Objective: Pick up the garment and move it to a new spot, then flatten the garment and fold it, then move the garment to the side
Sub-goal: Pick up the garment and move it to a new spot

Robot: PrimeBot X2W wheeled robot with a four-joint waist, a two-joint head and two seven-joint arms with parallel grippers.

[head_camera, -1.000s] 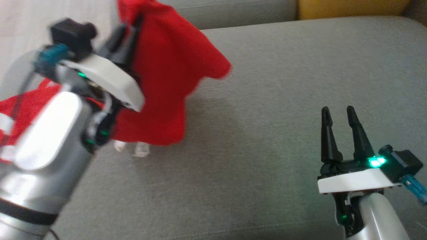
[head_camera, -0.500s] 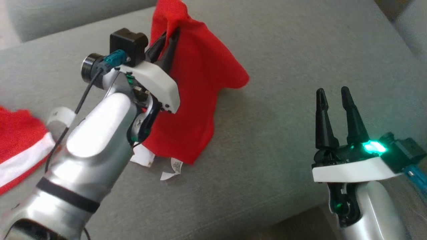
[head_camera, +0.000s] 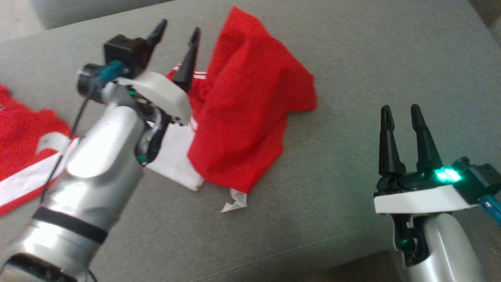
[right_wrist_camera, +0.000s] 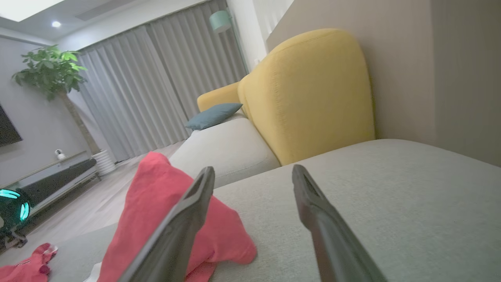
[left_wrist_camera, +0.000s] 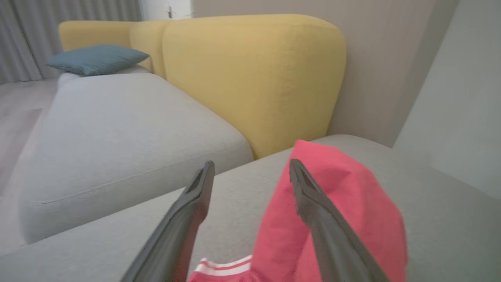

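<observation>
- The red garment (head_camera: 250,117) lies in a crumpled, peaked heap on the grey sofa cushion (head_camera: 372,58), just beside the left gripper (head_camera: 179,28), whose jaws are spread wide and hold nothing.
- The right gripper (head_camera: 400,109) hovers well apart to the right, equally wide and empty.
- The heap looks doubled under itself, so a pinch meant to flatten it could catch several layers and drag the whole pile.
- A second red garment (head_camera: 19,129) lies near the left forearm — a sweeping arm could snag it.
</observation>
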